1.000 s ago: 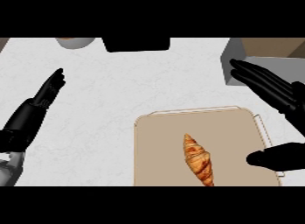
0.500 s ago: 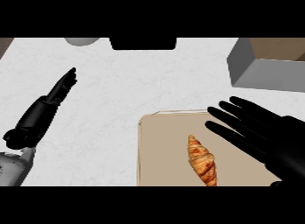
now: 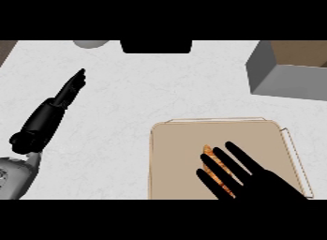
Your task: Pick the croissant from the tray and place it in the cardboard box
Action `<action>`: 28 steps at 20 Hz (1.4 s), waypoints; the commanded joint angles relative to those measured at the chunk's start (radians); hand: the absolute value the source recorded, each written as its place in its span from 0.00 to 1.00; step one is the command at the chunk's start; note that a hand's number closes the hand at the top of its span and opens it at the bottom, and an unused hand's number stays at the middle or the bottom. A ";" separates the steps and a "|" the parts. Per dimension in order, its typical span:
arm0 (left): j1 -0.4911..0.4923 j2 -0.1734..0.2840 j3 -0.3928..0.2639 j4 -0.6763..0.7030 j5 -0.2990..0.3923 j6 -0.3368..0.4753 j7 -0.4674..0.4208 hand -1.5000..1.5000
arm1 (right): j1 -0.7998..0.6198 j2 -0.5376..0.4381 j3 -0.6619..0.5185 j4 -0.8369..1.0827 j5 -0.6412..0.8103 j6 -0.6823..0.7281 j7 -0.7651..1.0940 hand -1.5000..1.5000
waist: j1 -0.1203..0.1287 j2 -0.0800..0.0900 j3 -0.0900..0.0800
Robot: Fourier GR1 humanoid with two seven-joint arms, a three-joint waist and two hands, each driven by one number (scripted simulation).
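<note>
The croissant (image 3: 215, 171) lies on the tray (image 3: 180, 159), which sits toward the surface's near right edge, and the right hand (image 3: 252, 180) covers most of the pastry. Its fingers (image 3: 236, 152) are spread straight over it and have hold of nothing, so the pick looks only begun; lifting and the carry remain. The cardboard box (image 3: 297, 79) stands open at the far right corner, well apart from the tray, with bare surface (image 3: 138, 93) between. The left hand (image 3: 67, 91) rests open near the left edge, out of the way.
</note>
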 commanded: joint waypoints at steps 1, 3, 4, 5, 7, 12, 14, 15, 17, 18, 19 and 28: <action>0.012 -0.008 -0.004 -0.021 -0.013 -0.012 0.001 0.50 | -0.048 0.197 0.152 0.078 0.055 0.121 0.205 0.00 | 0.012 0.001 0.001; -0.016 -0.010 0.020 -0.007 -0.009 -0.009 0.033 0.50 | -0.031 0.244 0.172 0.033 0.053 0.201 0.312 0.00 | -0.003 -0.001 0.001; -0.030 -0.043 0.009 -0.024 -0.018 0.021 0.079 0.50 | 0.008 0.241 0.193 0.028 0.074 0.196 0.331 0.00 | -0.008 -0.001 0.002; 0.030 -0.001 0.033 -0.018 -0.005 -0.027 0.004 0.50 | -0.004 0.313 0.188 0.069 0.055 0.224 0.381 0.00 | 0.000 0.000 0.001; -0.010 -0.002 0.054 0.030 0.006 -0.059 0.004 0.50 | 0.020 0.359 0.228 0.126 0.107 0.207 0.386 0.00 | -0.005 0.002 0.002; 0.001 -0.030 0.068 0.086 -0.020 -0.075 -0.070 0.50 | 0.076 0.414 0.278 0.207 0.222 0.164 0.373 0.00 | -0.007 0.005 0.003; -0.050 -0.018 0.092 0.081 -0.002 -0.098 -0.004 0.50 | 0.084 0.406 0.297 0.210 0.268 0.166 0.359 0.00 | -0.010 0.004 0.004; 0.030 -0.035 0.068 0.038 -0.031 -0.073 -0.043 0.50 | 0.068 0.434 0.278 0.228 0.262 0.214 0.370 0.00 | -0.002 0.003 0.003; 0.031 -0.050 0.060 -0.018 -0.048 -0.058 -0.004 0.50 | 0.079 0.422 0.281 0.225 0.322 0.186 0.352 0.00 | 0.000 0.002 0.004; 0.067 -0.071 0.044 0.000 -0.070 -0.051 -0.044 0.50 | 0.120 0.363 0.283 0.166 0.338 0.180 0.334 0.00 | -0.003 0.002 0.004; -0.005 -0.072 0.080 0.034 -0.060 -0.062 0.012 0.50 | 0.093 0.435 0.269 0.226 0.354 0.177 0.316 0.00 | -0.003 0.004 0.004; -0.012 -0.107 0.111 0.005 -0.106 -0.099 0.024 0.50 | 0.081 0.457 0.216 0.361 0.474 0.178 0.207 0.00 | 0.000 0.004 0.004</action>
